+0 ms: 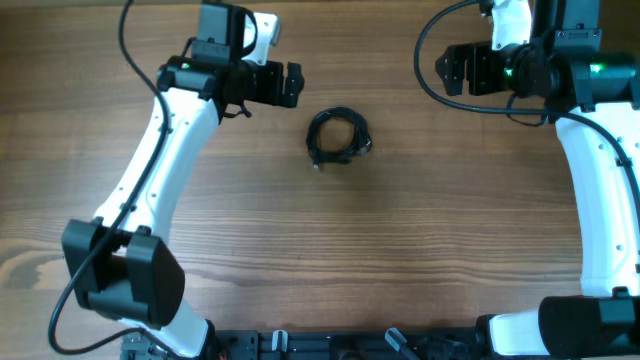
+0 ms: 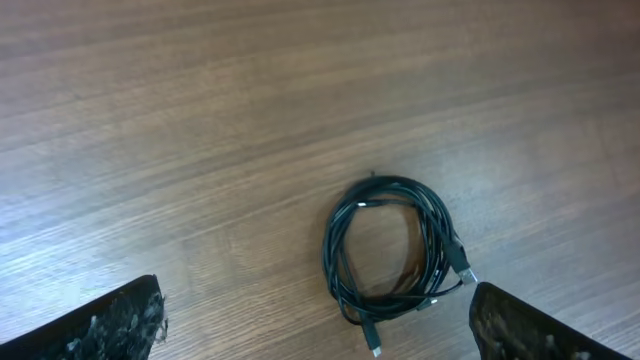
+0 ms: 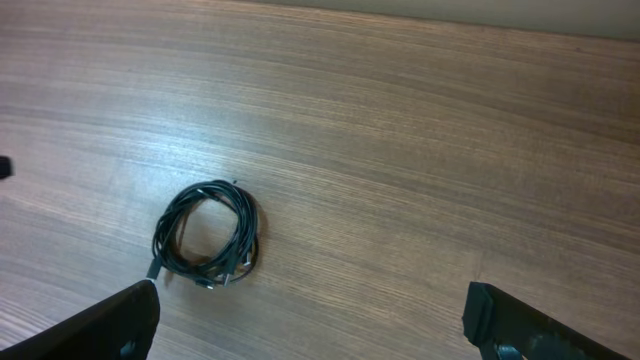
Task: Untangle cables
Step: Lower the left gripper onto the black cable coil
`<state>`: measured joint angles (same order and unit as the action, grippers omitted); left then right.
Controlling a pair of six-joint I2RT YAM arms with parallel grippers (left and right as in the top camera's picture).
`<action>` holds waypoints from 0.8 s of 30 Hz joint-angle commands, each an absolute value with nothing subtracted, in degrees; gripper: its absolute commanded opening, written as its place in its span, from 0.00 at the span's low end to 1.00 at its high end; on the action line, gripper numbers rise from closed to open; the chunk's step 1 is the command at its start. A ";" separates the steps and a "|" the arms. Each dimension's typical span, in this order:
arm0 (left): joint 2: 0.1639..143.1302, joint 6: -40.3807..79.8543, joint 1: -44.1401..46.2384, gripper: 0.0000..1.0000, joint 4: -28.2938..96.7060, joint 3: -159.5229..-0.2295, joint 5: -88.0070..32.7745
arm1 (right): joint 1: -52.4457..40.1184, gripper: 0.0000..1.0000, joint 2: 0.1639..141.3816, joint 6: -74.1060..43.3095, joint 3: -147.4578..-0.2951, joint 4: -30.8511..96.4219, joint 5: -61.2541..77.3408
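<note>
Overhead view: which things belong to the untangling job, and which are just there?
Job: cables, one coiled bundle mid-table; left gripper, open; right gripper, open.
Not the job: wooden table; thick black cables on the robot arms.

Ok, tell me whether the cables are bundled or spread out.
Bundled. The thin black cables lie in one tight coil on the wooden table, loops overlapping, plug ends sticking out at its edge.
</note>
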<state>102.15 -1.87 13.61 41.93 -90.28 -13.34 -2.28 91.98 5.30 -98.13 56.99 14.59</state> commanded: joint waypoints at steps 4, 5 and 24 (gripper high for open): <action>103.74 -2.13 14.04 1.00 42.00 -91.13 -13.26 | -2.42 1.00 93.36 6.00 -98.56 58.02 16.58; 103.74 -2.13 14.04 1.00 42.00 -91.13 -13.26 | -2.42 0.99 93.36 6.00 -98.56 58.15 16.69; 103.94 -5.63 14.04 0.92 44.03 -91.13 -17.54 | -2.42 1.00 93.45 11.42 -98.56 57.06 19.64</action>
<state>103.50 -2.85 13.93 43.62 -90.28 -14.37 -2.26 92.05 8.64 -98.13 57.80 16.29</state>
